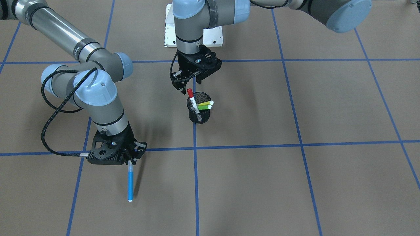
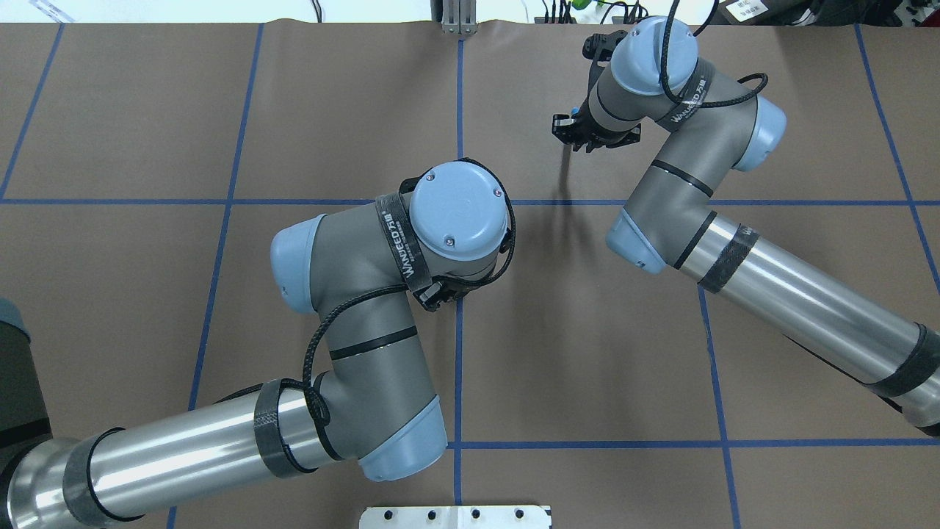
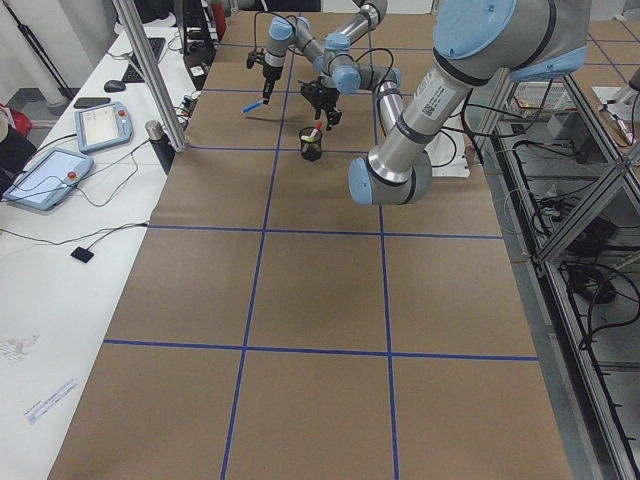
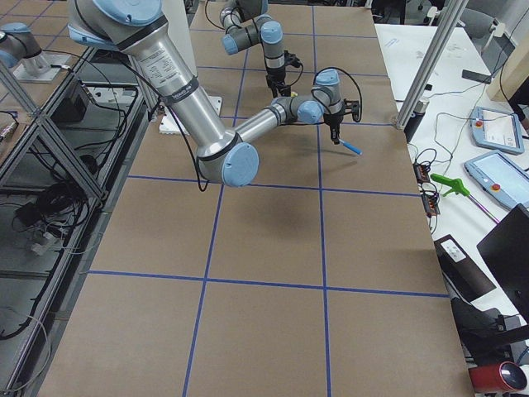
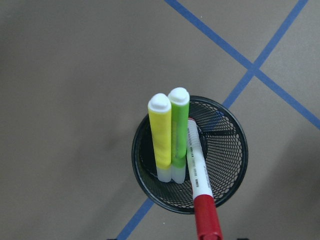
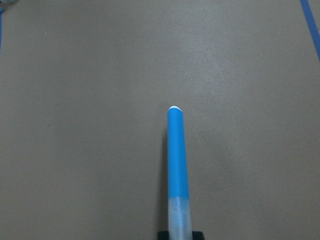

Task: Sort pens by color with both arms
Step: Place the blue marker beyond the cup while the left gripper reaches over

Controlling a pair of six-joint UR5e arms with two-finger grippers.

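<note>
where the right end effector (image 1: 132,160) clamps, the blue pen (image 1: 130,183) hangs

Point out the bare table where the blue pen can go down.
Bare paper lies all around the blue pen held by the right end effector, bounded by tape lines. The squares on the robot's left of the cup are bare too. It is crowded only at the cup: three pens inside, left end effector above.
</note>
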